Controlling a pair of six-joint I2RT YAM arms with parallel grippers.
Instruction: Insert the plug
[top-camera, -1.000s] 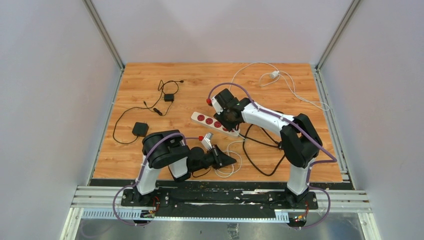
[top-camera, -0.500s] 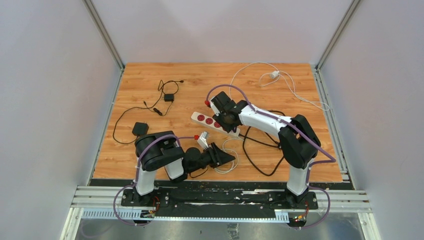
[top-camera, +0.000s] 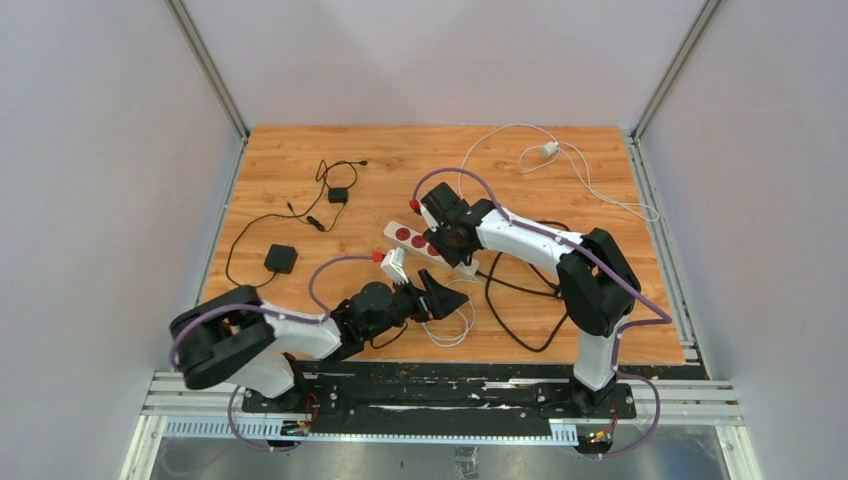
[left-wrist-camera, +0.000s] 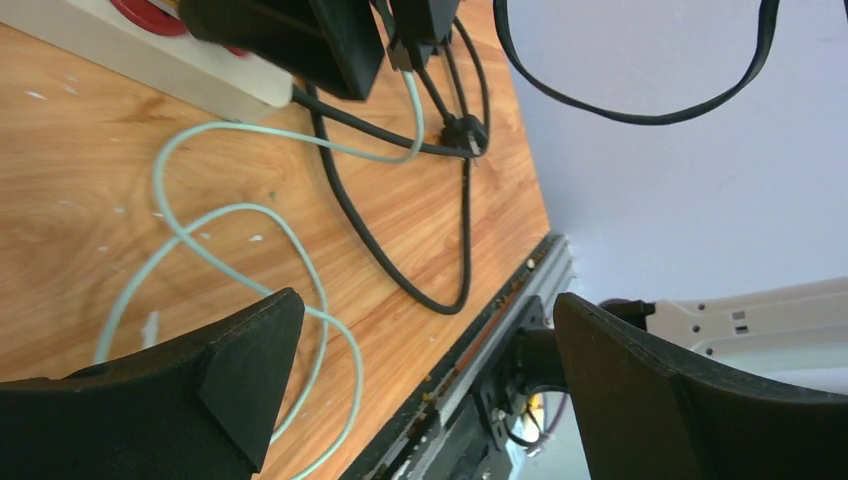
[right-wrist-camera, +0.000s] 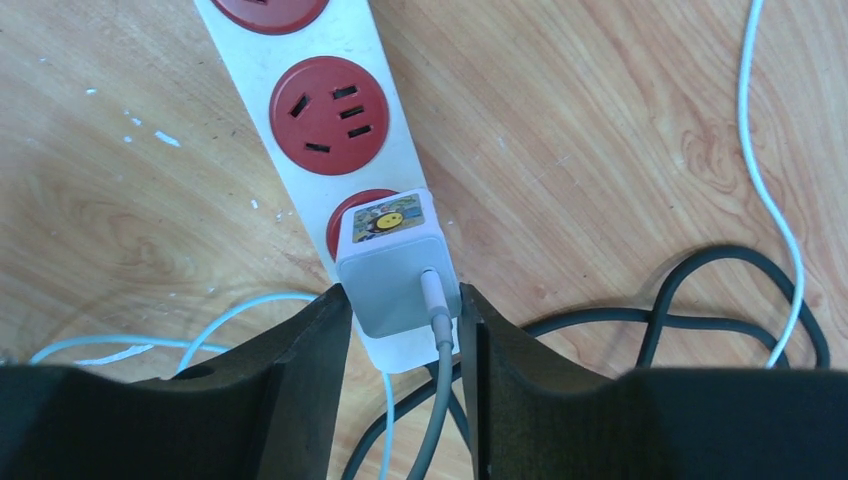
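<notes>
The right gripper (right-wrist-camera: 405, 300) is opening around the white plug (right-wrist-camera: 392, 265), which sits between its fingers over the power strip's (right-wrist-camera: 300, 50) end socket. The left gripper (left-wrist-camera: 420, 340) gapes wide, holding nothing.

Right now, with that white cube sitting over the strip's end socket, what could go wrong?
The white charger sits over the power strip's end socket. Whether its pins are fully in is hidden, so pressing could jam it. The left fingers are open and off the strip, so a push from the right fingers might slide it.
</notes>
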